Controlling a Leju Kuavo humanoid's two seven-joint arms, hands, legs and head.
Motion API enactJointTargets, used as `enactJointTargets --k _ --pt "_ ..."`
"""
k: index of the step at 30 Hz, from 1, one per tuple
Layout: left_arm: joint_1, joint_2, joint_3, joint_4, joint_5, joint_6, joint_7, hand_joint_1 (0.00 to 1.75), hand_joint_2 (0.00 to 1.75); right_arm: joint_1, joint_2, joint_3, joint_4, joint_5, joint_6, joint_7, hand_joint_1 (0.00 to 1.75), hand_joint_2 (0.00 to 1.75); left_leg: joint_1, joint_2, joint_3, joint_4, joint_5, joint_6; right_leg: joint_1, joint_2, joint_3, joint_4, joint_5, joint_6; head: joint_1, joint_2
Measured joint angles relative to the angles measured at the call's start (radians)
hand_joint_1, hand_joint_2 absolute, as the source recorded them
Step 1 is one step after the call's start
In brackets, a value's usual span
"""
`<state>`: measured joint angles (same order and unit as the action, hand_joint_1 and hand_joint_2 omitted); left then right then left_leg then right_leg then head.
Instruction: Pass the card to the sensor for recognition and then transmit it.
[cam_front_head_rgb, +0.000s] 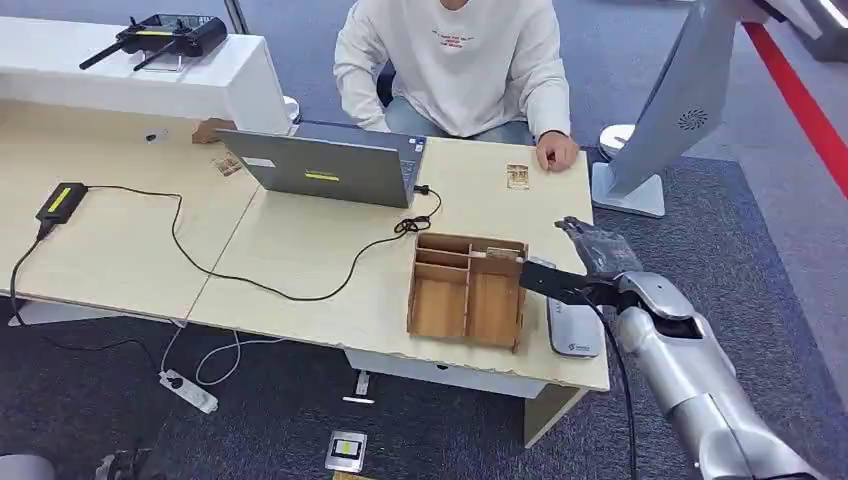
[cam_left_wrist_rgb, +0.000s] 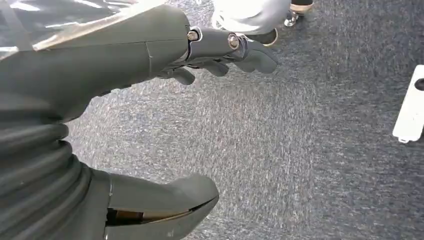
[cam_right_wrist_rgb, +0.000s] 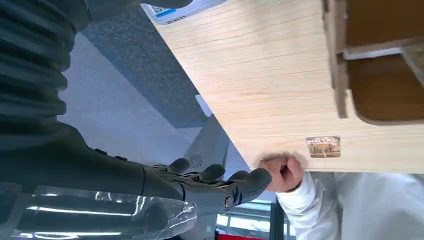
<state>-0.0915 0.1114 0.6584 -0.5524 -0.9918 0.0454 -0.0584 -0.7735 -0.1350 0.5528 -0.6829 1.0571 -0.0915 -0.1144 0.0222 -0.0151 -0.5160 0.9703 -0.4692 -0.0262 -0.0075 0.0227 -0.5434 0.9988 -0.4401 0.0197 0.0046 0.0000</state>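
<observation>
The right hand (cam_front_head_rgb: 590, 245) hovers past the desk (cam_front_head_rgb: 330, 270) edge beside the tray (cam_front_head_rgb: 467, 290), fingers loosely spread, holding nothing. The card (cam_front_head_rgb: 517, 177) lies ahead of it by a person's fist (cam_front_head_rgb: 556, 152). The left hand (cam_left_wrist_rgb: 220, 52) hangs released over the carpet.

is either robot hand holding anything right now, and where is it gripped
Nothing is held. The right hand hovers at the table edge, fingers apart; the left hand hangs empty over carpet.

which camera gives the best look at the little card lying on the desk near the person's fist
The right wrist view: the card is large and unobstructed beside the person's fist. The head view shows it small; the left wrist view shows carpet.
</observation>
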Motion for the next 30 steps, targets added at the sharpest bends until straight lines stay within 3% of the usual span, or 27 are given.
enactJointTargets --k 5,9,19,30 --pt "-0.009 0.007 0.016 0.023 -0.026 0.012 -0.027 0.00 1.75 0.011 -0.006 -0.005 -0.010 -0.004 -0.019 -0.022 0.00 1.75 0.000 0.000 0.000 0.000 0.000 0.000 0.000 0.000 0.000 0.000 0.000 0.000 0.000 0.000" --pt "-0.018 0.007 0.031 0.038 -0.049 0.016 -0.049 0.00 1.75 0.013 -0.002 -0.005 -0.059 -0.014 0.013 -0.024 0.00 1.75 0.000 0.000 0.000 0.000 0.000 0.000 0.000 0.000 0.000 0.000 0.000 0.000 0.000 0.000" --pt "-0.029 0.010 0.054 0.070 -0.064 0.019 -0.061 0.00 1.75 0.010 0.015 -0.005 -0.120 -0.021 -0.010 -0.048 0.00 1.75 0.000 0.000 0.000 0.000 0.000 0.000 0.000 0.000 0.001 0.000 0.000 0.000 0.000 0.000" --pt "-0.033 0.011 0.063 0.090 -0.069 0.019 -0.061 0.00 1.75 -0.008 0.029 -0.005 -0.160 -0.022 0.021 -0.052 0.00 1.75 0.000 0.000 0.000 0.000 0.000 0.000 0.000 0.000 0.000 0.000 0.000 0.000 0.000 0.000"
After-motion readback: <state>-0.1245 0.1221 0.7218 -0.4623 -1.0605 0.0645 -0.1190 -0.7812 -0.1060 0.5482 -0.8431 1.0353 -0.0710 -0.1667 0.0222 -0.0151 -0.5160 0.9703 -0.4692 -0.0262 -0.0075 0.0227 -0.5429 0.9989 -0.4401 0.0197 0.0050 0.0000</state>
